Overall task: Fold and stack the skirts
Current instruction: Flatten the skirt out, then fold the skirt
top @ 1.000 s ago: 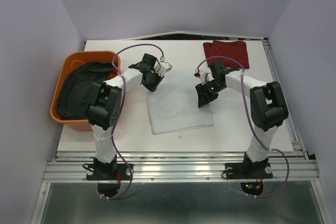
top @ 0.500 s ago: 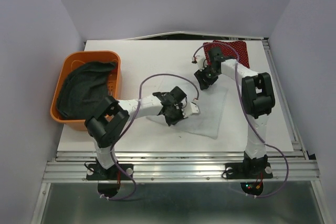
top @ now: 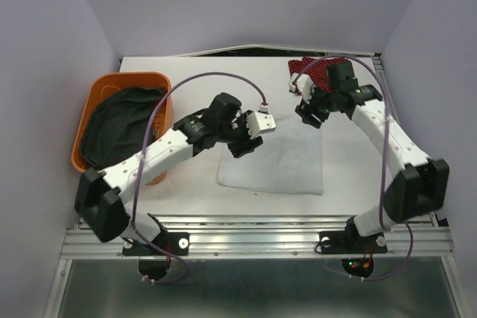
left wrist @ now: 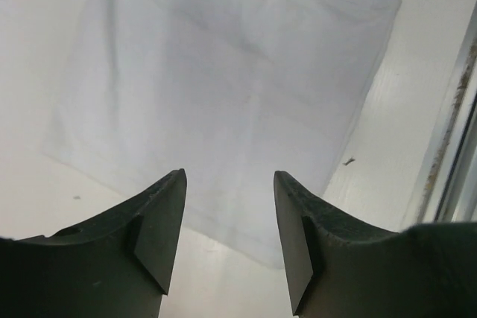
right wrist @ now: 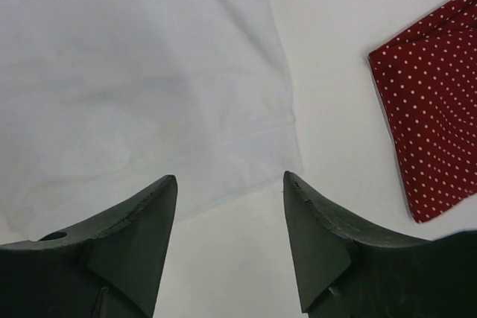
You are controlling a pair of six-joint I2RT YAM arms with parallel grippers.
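Note:
The white skirt (top: 276, 160) lies flat as a folded rectangle on the table's middle. It fills the left wrist view (left wrist: 223, 87) and the left half of the right wrist view (right wrist: 134, 87). My left gripper (top: 242, 144) hovers over its back left corner, open (left wrist: 229, 176) and empty. Above the skirt's back right corner my right gripper (top: 311, 115) is open (right wrist: 229, 180) too, with nothing in it. The red skirt with white dots (top: 322, 71) lies folded at the back right (right wrist: 436, 117), partly behind the right arm. The dark grey skirt (top: 119, 128) sits in the basket.
The orange plastic basket (top: 160, 80) stands at the table's left edge. A metal rail (top: 253, 240) runs along the near edge, seen too at the right of the left wrist view (left wrist: 455, 132). Purple cables loop over both arms.
My left gripper opened, let go of the white skirt and rose toward its back left. The right arm swung back and right. The skirt now lies flat and squared.

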